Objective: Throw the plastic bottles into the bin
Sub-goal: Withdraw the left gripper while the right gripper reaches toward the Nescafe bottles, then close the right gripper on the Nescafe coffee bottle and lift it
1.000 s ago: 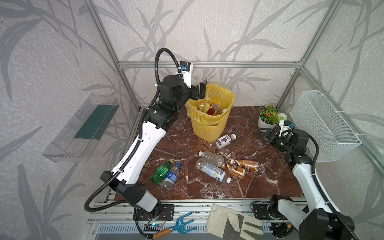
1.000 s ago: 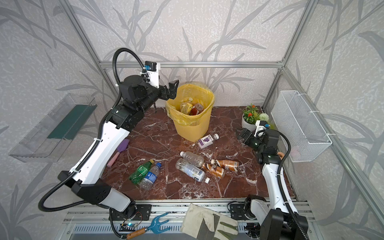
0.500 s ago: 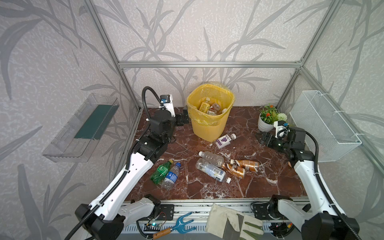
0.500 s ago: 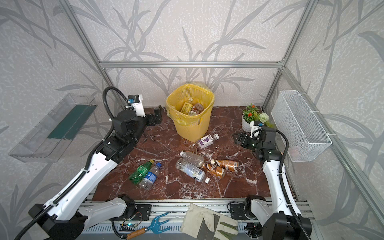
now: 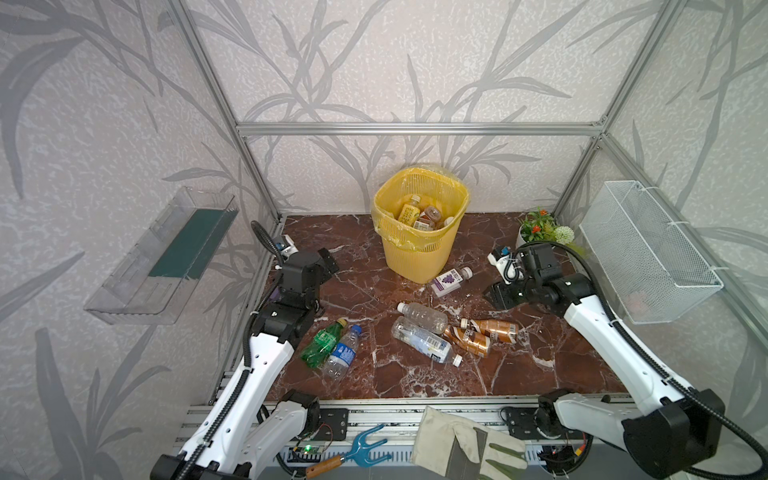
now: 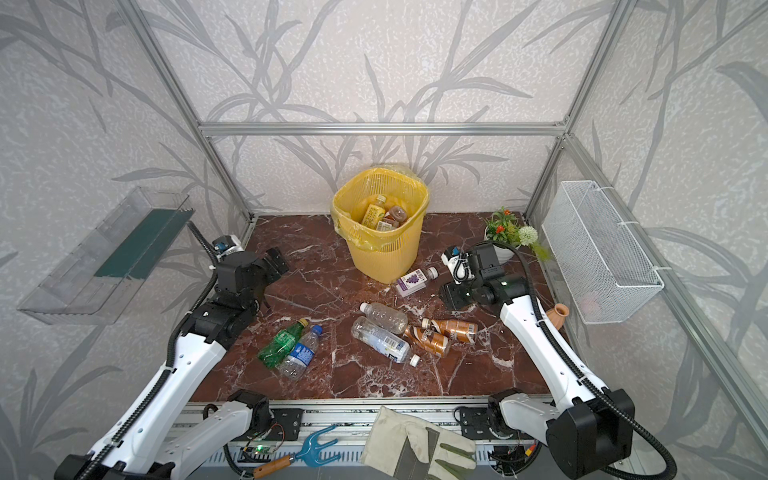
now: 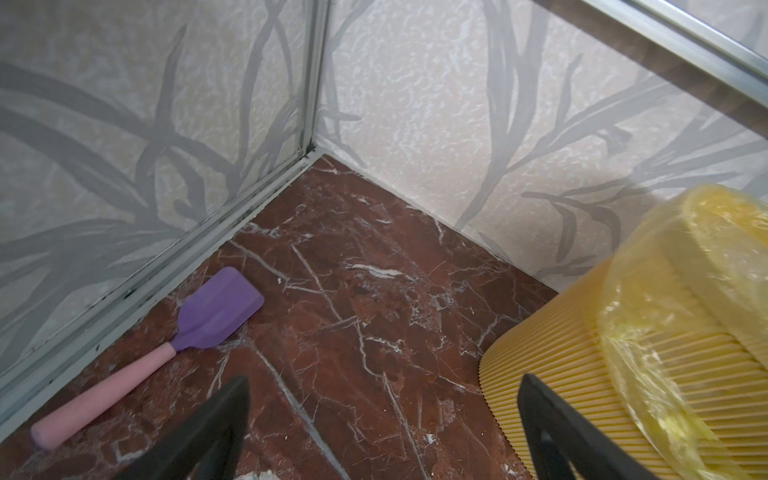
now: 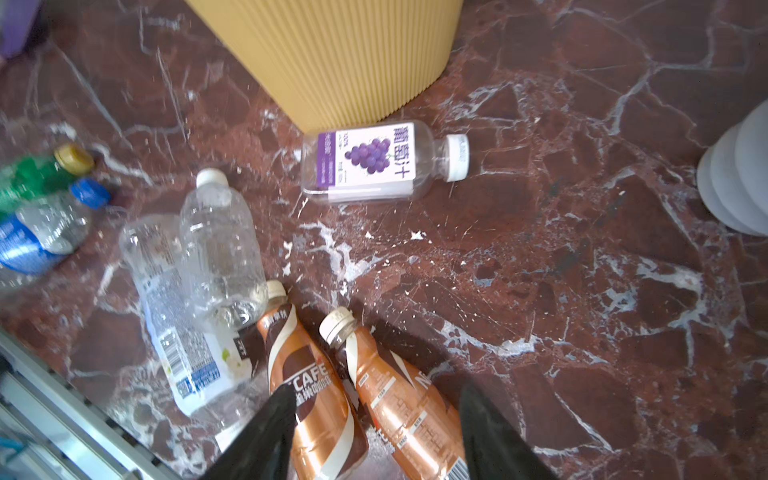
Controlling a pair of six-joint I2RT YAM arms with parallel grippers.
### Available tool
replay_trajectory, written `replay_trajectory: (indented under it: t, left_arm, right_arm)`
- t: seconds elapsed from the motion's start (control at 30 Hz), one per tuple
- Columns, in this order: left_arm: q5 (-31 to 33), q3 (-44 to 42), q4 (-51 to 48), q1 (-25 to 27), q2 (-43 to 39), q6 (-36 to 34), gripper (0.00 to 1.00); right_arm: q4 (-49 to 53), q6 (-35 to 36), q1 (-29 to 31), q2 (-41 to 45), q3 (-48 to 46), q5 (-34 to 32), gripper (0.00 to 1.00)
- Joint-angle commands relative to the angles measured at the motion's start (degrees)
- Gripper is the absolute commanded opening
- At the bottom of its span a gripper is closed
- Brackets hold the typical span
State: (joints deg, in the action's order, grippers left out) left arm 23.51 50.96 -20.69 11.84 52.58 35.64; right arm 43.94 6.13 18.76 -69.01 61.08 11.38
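left gripper (image 7: pixel 384 382) spread wide near bin (image 5: pixel 415 257); bottles (image 5: pixel 409 212) inside.

High stereo pair, low wrist views (sharing bin (image 5: pixel 419 253)).

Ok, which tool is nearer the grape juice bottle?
Right. The right tool is close beside the grape juice bottle; the left tool is far off, past the bin.

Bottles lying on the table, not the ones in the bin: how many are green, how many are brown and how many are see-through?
green bottle: 1
brown bottles: 2
clear bottles: 4, one with a blue label, one with a purple grape label, one plain, one with a white label
Total: 7
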Motion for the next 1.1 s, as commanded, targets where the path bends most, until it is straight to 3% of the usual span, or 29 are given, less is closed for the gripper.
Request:
replay_trajectory:
  t: [0.0, 0.17, 0.47, 1.07]
  left_arm:
    - [-1.27, -1.33, -5.11, -2.55, -0.53, 5.89, 0.99]
    - [-4.14, -3.92, -7.25, -5.69, 0.07, 8.68, 0.99]
    - [-6.58, -4.93, -7.87, -9.24, 0.04, 6.82, 0.99]
    - [-9.42, -4.99, -7.43, -10.75, 0.51, 6.75, 0.99]
  right_arm:
    - [7.05, 5.42, 4.29, -2.45, 2.5, -5.05, 0.56]
    - [10.75, 6.18, 9.47, -6.85, 3.92, -6.31, 0.5]
    - [14.58, 7.3, 15.78, -13.26, 3.32, -5.75, 0.55]
    - [13.47, 9.19, 18.59, -25.25, 5.09, -6.51, 0.58]
